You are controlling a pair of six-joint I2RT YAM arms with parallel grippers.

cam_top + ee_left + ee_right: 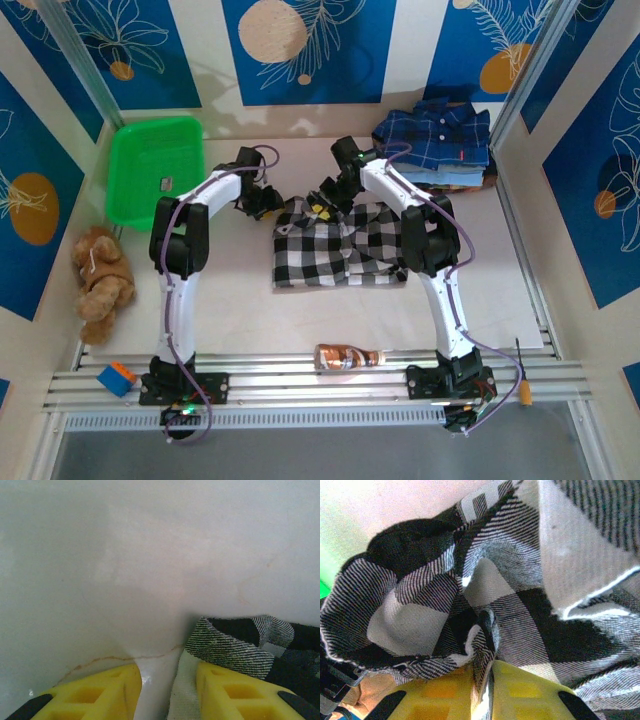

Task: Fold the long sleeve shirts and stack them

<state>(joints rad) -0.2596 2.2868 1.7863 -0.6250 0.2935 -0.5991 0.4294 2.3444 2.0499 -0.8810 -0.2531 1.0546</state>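
Checking in from the table. The checked shirt (340,245) is black-and-white, big squares, woven stripy up close. It lies roughly flat in the middle of the white table (240,300), with a rumpled bit along its far edge, where both my pincers are working.

My right pincer (487,672) is down at that far edge. It's nipped nearly closed on a bunched fold of the shirt (470,580), and the cloth runs right into the thin slot between the yellow fingers (530,695). From above it (322,208) sits over the collar end, and my right forearm crosses the shirt's right side and hides part of it.

My left pincer (165,672) is at the shirt's far left corner (268,205) with its fingers (100,692) standing apart. There's bare table between them, plus a pale hem strip against the inner side of one. The checked cloth (240,640) is bunched up just beside that finger.

Other stuff around:
- The stack of folded plaid shirts (435,145) sits in the far right corner, navy one on top.
- The green basket (155,170) is far left, well apart from the shirt.
- The brown plush toy (100,280) slumps by the left wall.
- A brown bottle (350,356) lies on its side at the near edge, between my two bases.
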